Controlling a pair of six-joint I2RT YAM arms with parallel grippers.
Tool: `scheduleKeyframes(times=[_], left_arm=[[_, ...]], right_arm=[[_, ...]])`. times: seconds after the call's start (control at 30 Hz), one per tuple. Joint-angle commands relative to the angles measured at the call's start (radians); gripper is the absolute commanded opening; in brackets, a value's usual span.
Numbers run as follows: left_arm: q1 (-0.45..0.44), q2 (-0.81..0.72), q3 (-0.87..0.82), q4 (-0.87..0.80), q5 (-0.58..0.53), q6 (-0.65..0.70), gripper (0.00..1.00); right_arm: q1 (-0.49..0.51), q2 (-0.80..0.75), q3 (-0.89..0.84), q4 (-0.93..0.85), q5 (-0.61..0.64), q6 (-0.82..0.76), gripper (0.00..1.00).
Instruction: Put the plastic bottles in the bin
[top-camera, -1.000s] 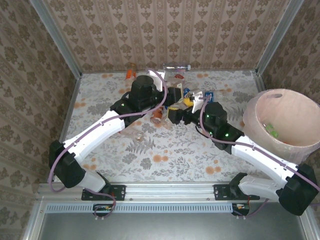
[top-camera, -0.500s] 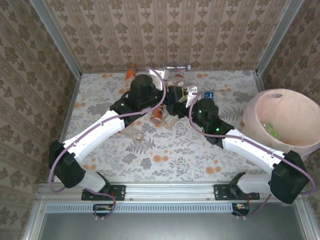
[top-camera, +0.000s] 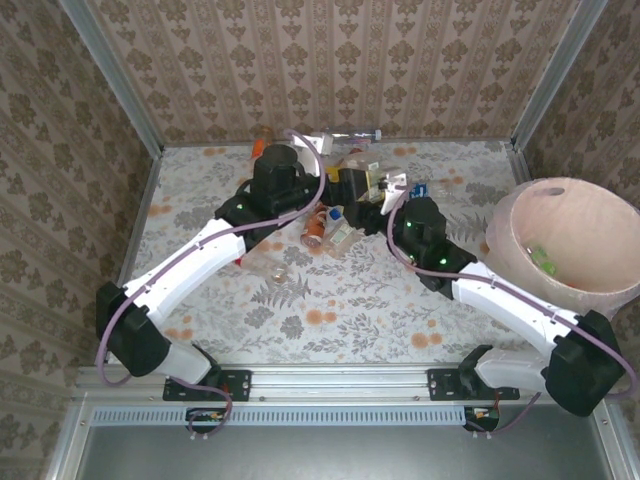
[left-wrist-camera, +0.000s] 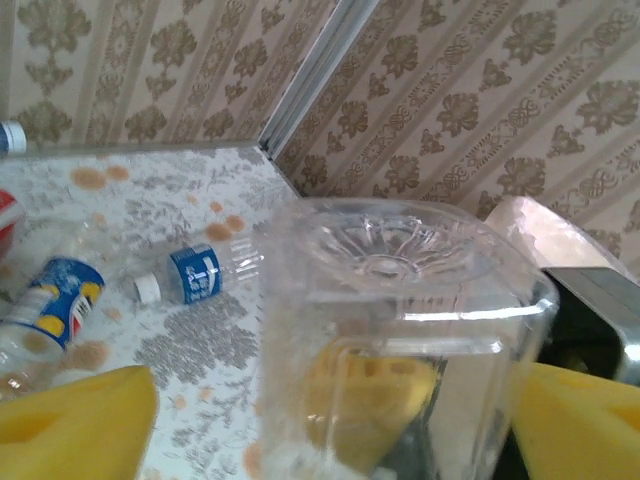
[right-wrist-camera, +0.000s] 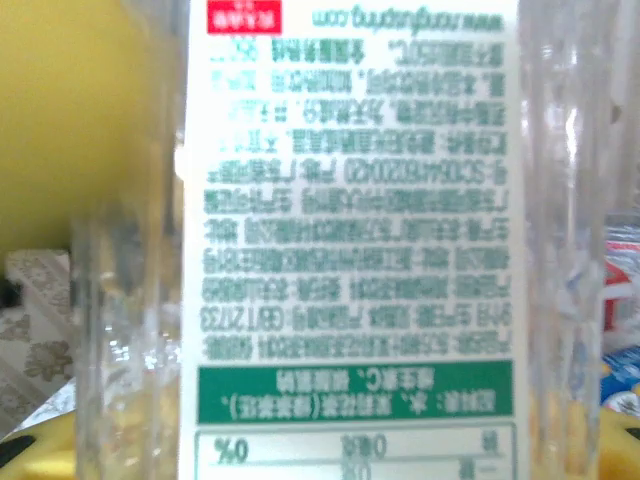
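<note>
A clear plastic bottle (top-camera: 389, 182) with a white and green label (right-wrist-camera: 350, 200) hangs above the table's far middle between both grippers. My right gripper (top-camera: 378, 200) is shut on it, and one yellow pad (right-wrist-camera: 80, 130) shows beside the label. My left gripper (top-camera: 345, 186) is open around the bottle's base (left-wrist-camera: 400, 300), its yellow pads (left-wrist-camera: 70, 420) standing clear on either side. The pinkish bin (top-camera: 515, 250) stands at the right with a green-labelled bottle (top-camera: 543, 258) inside. More bottles lie loose on the table, among them an orange one (top-camera: 262, 144) and a blue-labelled one (left-wrist-camera: 195, 272).
A red-labelled bottle (top-camera: 318, 228) and a clear one (top-camera: 265, 265) lie under the left arm. Another bottle (top-camera: 352, 136) lies against the back wall. A blue and yellow labelled bottle (left-wrist-camera: 50, 310) lies close to the left gripper. Metal-framed walls close in the table.
My right gripper has come in from the right and shut on the bottle that the left gripper was holding. The left gripper has opened, and the bottle has shifted slightly toward the back.
</note>
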Motion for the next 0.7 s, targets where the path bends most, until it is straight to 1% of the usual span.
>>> scheduleKeyframes(times=[0.0,0.07,0.17,0.23,0.3,0.37,0.43,0.5,0.67], left_arm=[[0.042,-0.088,-0.028,0.086,0.051,-0.015,1.00],[0.054,-0.112,-0.045,0.084,0.027,-0.006,1.00],[0.066,-0.140,-0.062,0.053,-0.041,0.016,1.00],[0.068,-0.154,-0.076,0.031,-0.117,0.028,1.00],[0.070,-0.165,-0.086,-0.007,-0.224,0.029,1.00],[0.073,-0.167,-0.092,-0.046,-0.307,0.019,1.00],[0.083,-0.168,-0.101,-0.063,-0.338,0.014,1.00],[0.092,-0.167,-0.112,-0.063,-0.342,0.015,1.00],[0.104,-0.158,-0.126,-0.075,-0.371,0.012,1.00]], right_arm=[[-0.045,-0.084,-0.037,-0.058,0.054,0.020,0.42],[-0.068,-0.126,-0.050,-0.093,0.059,0.012,0.41],[-0.110,-0.190,-0.067,-0.136,0.059,0.000,0.41],[-0.139,-0.226,-0.067,-0.166,0.053,-0.009,0.41],[-0.168,-0.259,-0.049,-0.217,0.049,-0.016,0.41],[-0.191,-0.285,-0.018,-0.272,0.045,-0.031,0.41],[-0.206,-0.301,0.027,-0.338,0.041,-0.051,0.41],[-0.226,-0.306,0.077,-0.406,0.041,-0.068,0.41],[-0.298,-0.280,0.218,-0.560,0.032,-0.121,0.41]])
